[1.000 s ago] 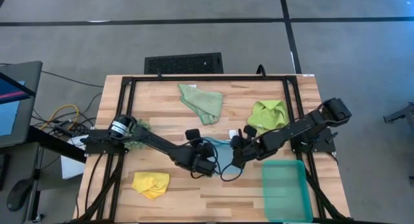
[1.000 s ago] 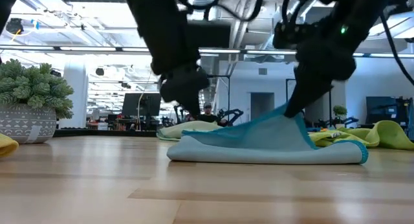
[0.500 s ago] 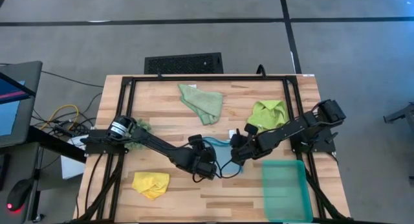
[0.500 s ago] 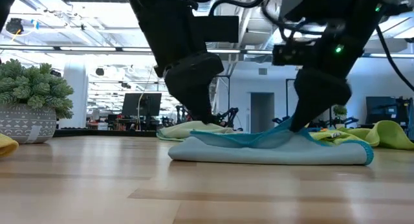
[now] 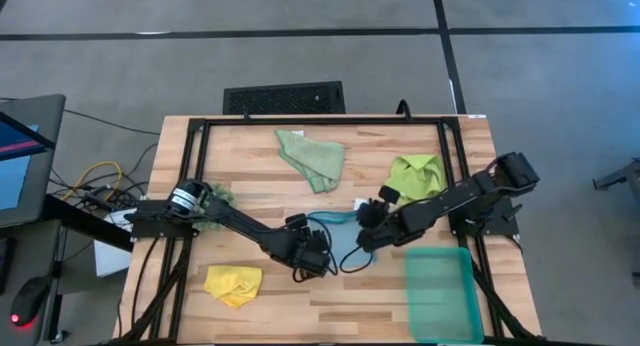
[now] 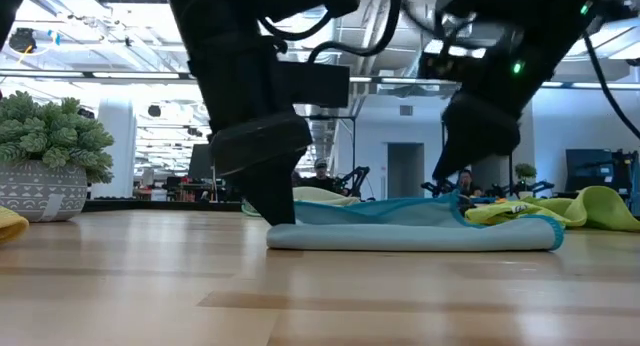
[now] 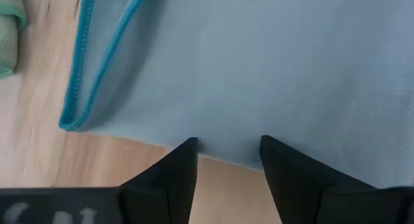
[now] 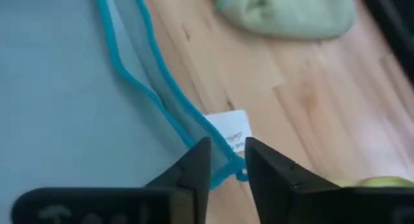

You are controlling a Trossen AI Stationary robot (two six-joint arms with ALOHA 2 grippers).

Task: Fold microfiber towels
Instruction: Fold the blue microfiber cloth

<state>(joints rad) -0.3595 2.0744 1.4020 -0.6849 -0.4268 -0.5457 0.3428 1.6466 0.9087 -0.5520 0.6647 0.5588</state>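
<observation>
While holding the left pincer and right pincer open, with the light blue towel lying flat on the bench right under both, pat the fold softly, then lift straight up without dragging.

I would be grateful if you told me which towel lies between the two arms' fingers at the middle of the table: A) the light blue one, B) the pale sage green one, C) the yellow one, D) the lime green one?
A: the light blue towel lies flat at the middle between the left gripper and the right gripper, while the other three towels sit apart towards the table's edges.
</observation>
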